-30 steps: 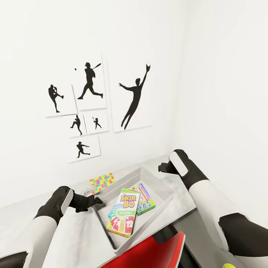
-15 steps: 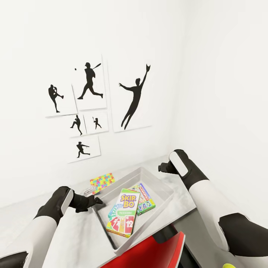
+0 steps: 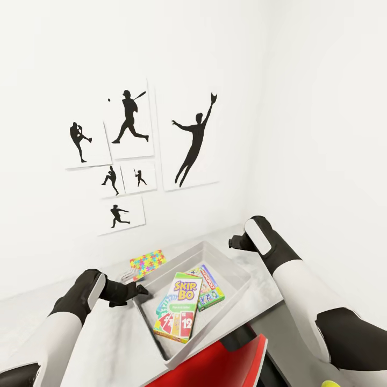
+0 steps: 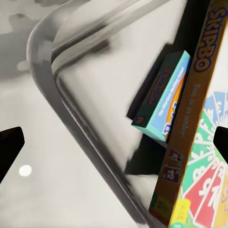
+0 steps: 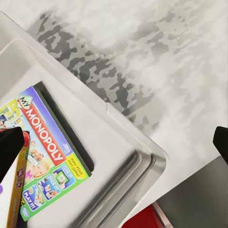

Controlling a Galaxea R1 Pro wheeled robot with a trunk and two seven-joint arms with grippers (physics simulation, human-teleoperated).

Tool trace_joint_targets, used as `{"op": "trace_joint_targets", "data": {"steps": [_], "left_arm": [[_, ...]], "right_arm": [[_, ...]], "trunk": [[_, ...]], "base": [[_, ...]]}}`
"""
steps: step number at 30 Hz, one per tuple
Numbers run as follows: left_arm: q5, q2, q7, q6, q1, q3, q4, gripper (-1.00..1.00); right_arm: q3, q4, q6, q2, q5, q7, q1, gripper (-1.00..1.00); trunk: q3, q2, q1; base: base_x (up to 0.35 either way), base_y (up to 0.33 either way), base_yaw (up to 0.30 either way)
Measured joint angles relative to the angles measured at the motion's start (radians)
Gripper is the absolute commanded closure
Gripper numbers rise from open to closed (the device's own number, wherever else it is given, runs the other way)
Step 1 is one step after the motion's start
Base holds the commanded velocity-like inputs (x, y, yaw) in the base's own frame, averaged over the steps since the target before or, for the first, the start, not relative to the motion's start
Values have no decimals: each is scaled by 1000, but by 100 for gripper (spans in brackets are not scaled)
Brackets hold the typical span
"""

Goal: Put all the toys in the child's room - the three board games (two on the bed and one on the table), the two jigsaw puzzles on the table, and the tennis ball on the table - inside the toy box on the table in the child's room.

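Note:
The grey toy box (image 3: 177, 257) stands on the marbled table (image 3: 113, 333). Inside it lie a Skip-Bo game (image 3: 180, 306), a Monopoly game (image 3: 210, 287) and a teal game box (image 3: 162, 306) partly under the Skip-Bo. A colourful jigsaw puzzle (image 3: 146, 263) lies on the table just beyond the box. My left gripper (image 3: 137, 290) hovers open at the box's left rim, over the Skip-Bo (image 4: 199, 142) and the teal box (image 4: 161, 97). My right gripper (image 3: 234, 242) hangs open above the box's far right corner, near the Monopoly (image 5: 45, 152). A yellow-green ball edge (image 3: 334, 384) peeks in at the bottom right.
A red chair (image 3: 215, 365) is tucked against the table's near edge below the box. White walls close the corner behind and to the right, with black baseball silhouettes (image 3: 129, 145) hung above the table.

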Motion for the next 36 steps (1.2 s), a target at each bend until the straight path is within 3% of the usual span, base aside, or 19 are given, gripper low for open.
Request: {"op": "trace_joint_targets", "data": {"steps": [9,19,36], "left_arm": [[1,3,-4,5,0,1,0,-100],[1,6,-6,7,0,1,0,-100],[0,17,-12,11,0,1,-4,-100]], "right_arm": [[-3,5,-14,1,2,0,0,-100],[-6,122,-84,-5,2,-1,0,-100],[-3,166,-153,1,0,0,0,-100]], "trunk": [[0,0,0],[-5,0,0],[-17,0,0]], "base": [[0,0,0],[0,0,0],[0,0,0]]}}
